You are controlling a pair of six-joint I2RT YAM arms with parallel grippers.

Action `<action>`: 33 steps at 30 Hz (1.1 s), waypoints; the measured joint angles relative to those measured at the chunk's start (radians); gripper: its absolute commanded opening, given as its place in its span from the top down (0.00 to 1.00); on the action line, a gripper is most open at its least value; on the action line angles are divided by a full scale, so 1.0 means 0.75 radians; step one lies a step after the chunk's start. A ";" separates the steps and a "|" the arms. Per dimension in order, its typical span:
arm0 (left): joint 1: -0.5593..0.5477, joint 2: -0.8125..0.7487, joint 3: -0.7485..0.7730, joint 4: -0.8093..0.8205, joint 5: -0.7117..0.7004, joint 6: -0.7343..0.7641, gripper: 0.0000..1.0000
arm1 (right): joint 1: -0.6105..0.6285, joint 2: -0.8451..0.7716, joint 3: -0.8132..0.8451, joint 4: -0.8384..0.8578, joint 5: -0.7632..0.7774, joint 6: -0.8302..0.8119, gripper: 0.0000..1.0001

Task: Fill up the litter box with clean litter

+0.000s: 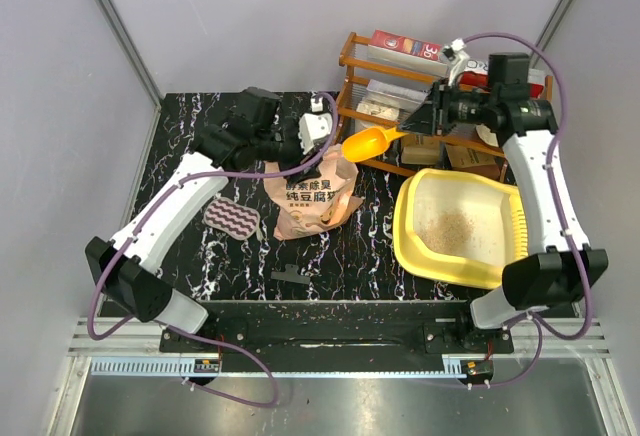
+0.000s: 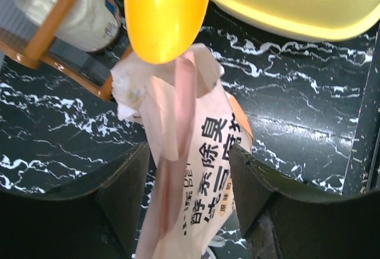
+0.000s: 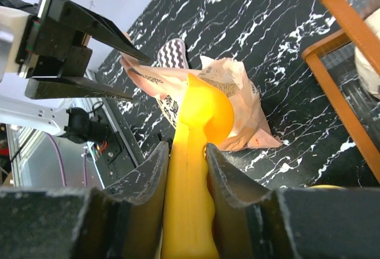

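**Loose bag mouth may fold under the scoop**

The left gripper [image 2: 189,158] stands spread, with the top flap of the litter bag [image 1: 312,196] between its fingers but pinched by neither. The right gripper [image 3: 186,152] is pressed together on the handle of the orange scoop [image 1: 370,142], whose bowl hangs just above the bag's mouth.

With nothing holding the mouth, the flap could likely slump shut or crumple when the scoop pushes in. The bag could also tip or slide on the table, since it is soft and only leaning. A scoop that catches the flap might drag the bag along. Any full load must then cross bare table to the litter box [image 1: 405,236], so a tilted bowl would scatter grains on the way.

The bag sits mid-table, left of the litter box and well apart from it. Its long axis runs from its base on the near side to its mouth at the back, and the mouth points up and back toward the scoop. The scoop's axis runs roughly across the table, handle to the right and bowl to the left. A thin patch of litter [image 1: 452,226] lies in the box.
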State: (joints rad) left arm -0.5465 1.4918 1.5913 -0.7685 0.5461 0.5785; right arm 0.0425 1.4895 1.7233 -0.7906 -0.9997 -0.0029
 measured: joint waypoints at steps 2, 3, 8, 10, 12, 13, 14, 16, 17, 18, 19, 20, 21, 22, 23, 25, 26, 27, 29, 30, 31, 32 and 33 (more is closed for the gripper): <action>-0.004 -0.008 -0.036 -0.015 -0.021 0.017 0.49 | 0.053 0.058 0.009 -0.032 0.038 -0.049 1.00; -0.005 -0.005 -0.046 -0.021 -0.032 0.026 0.53 | 0.077 0.080 0.009 -0.045 0.059 -0.070 1.00; -0.005 0.044 -0.058 -0.061 -0.083 0.106 0.88 | 0.226 0.208 0.034 -0.136 0.222 -0.230 1.00; -0.005 0.052 -0.058 -0.067 -0.084 0.114 0.99 | 0.255 0.221 0.045 -0.150 0.254 -0.247 1.00; -0.005 0.065 -0.057 -0.078 -0.077 0.141 1.00 | 0.313 0.251 0.091 -0.167 0.341 -0.271 1.00; -0.005 0.069 -0.057 -0.084 -0.074 0.142 1.00 | 0.351 0.262 0.116 -0.173 0.387 -0.284 1.00; -0.005 0.073 -0.057 -0.091 -0.071 0.142 1.00 | 0.385 0.272 0.134 -0.178 0.423 -0.293 1.00; -0.005 0.074 -0.057 -0.100 -0.061 0.140 1.00 | 0.483 0.283 0.164 -0.180 0.528 -0.294 1.00; -0.005 0.074 -0.057 -0.103 -0.054 0.138 1.00 | 0.515 0.283 0.164 -0.180 0.565 -0.288 1.00; -0.005 0.074 -0.056 -0.106 -0.048 0.133 1.00 | 0.555 0.283 0.163 -0.180 0.620 -0.261 1.00; -0.005 0.074 -0.056 -0.115 -0.044 0.125 1.00 | 0.582 0.283 0.161 -0.176 0.659 -0.234 1.00; -0.004 0.074 -0.056 -0.121 -0.040 0.115 1.00 | 0.594 0.283 0.154 -0.170 0.683 -0.209 1.00; -0.002 0.074 -0.056 -0.122 -0.036 0.106 1.00 | 0.601 0.282 0.139 -0.157 0.705 -0.174 1.00; -0.001 0.073 -0.056 -0.119 -0.035 0.094 1.00 | 0.601 0.281 0.122 -0.147 0.733 -0.141 1.00; -0.001 0.072 -0.056 -0.113 -0.036 0.082 1.00 | 0.601 0.282 0.106 -0.145 0.765 -0.105 1.00; -0.001 0.067 -0.056 -0.101 -0.036 0.046 1.00 | 0.600 0.290 0.084 -0.152 0.826 -0.040 1.00; -0.001 0.063 -0.056 -0.096 -0.036 0.028 1.00 | 0.600 0.299 0.081 -0.155 0.853 -0.014 1.00; -0.001 0.060 -0.056 -0.092 -0.036 0.017 1.00 | 0.600 0.308 0.080 -0.152 0.878 0.012 1.00; -0.001 0.049 -0.057 -0.083 -0.038 -0.019 1.00 | 0.601 0.329 0.077 -0.147 0.917 0.051 1.00; -0.001 0.044 -0.057 -0.080 -0.039 -0.033 1.00 | 0.603 0.340 0.073 -0.143 0.930 0.072 1.00; -0.001 0.038 -0.060 -0.074 -0.042 -0.043 1.00 | 0.604 0.354 0.069 -0.134 0.934 0.096 1.00; -0.001 0.031 -0.065 -0.063 -0.046 -0.053 1.00 | 0.607 0.370 0.062 -0.122 0.936 0.117 1.00; -0.001 0.025 -0.073 -0.055 -0.051 -0.063 1.00 | 0.610 0.382 0.054 -0.110 0.935 0.135 1.00</action>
State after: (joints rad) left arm -0.5468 1.5105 1.5368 -0.8097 0.5079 0.5312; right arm 0.5003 1.7763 1.7641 -0.8734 -0.2981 0.0982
